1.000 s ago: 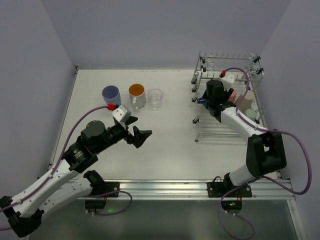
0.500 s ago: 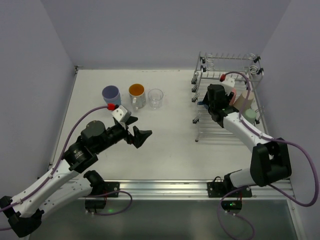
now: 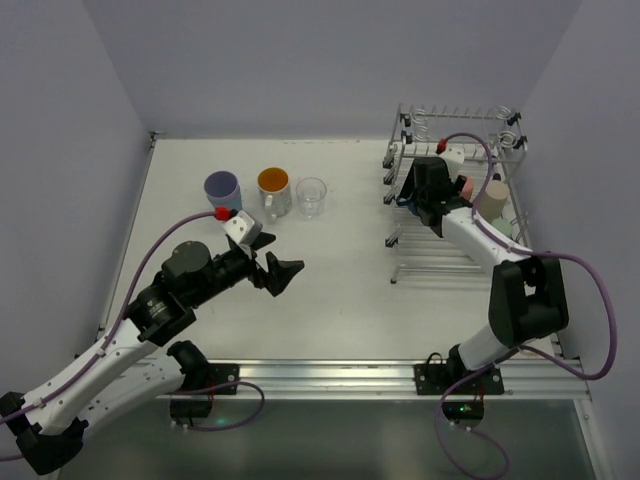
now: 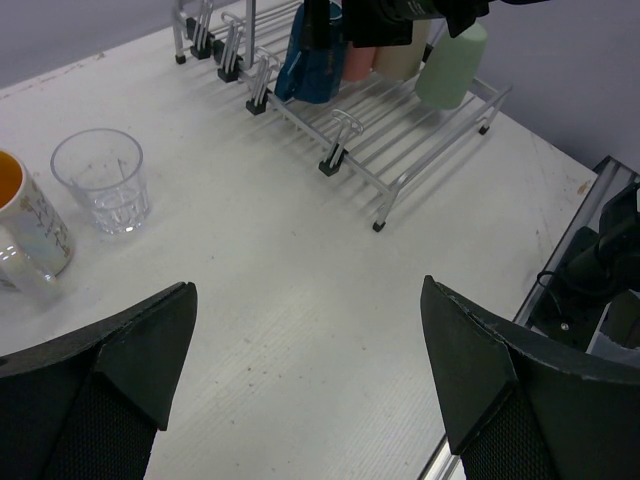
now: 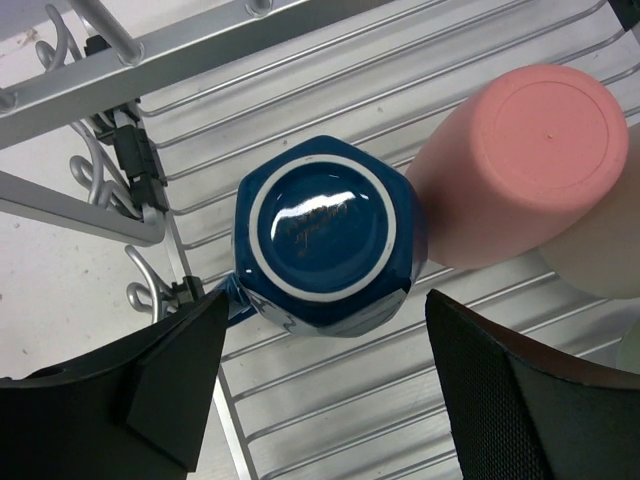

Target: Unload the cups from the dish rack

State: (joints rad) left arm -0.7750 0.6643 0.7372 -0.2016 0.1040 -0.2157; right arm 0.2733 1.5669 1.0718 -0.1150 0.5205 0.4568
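Observation:
The dish rack (image 3: 432,262) stands at the table's right. On its lower tier the dark-blue mug (image 5: 325,235) sits upside down, with a pink cup (image 5: 520,160) and a beige cup (image 5: 612,255) beside it. My right gripper (image 5: 330,375) is open just above the mug, one finger on each side, not touching it. My left gripper (image 4: 310,370) is open and empty over bare table; in its view the rack (image 4: 400,150) holds the dark-blue mug (image 4: 312,60) and a green cup (image 4: 452,70). A lavender tumbler (image 3: 222,188), an orange-inside white mug (image 3: 273,185) and a clear glass (image 3: 312,196) stand on the table.
The rack's upper tier with its coiled wire holder (image 3: 460,118) rises behind my right gripper (image 3: 420,192). Black clips (image 5: 130,160) line the rack's left edge. Walls close the table at back and sides. My left gripper (image 3: 276,272) hovers mid-table.
My right gripper has shifted slightly toward the rack's back left, over the dark-blue mug. The left arm has not moved.

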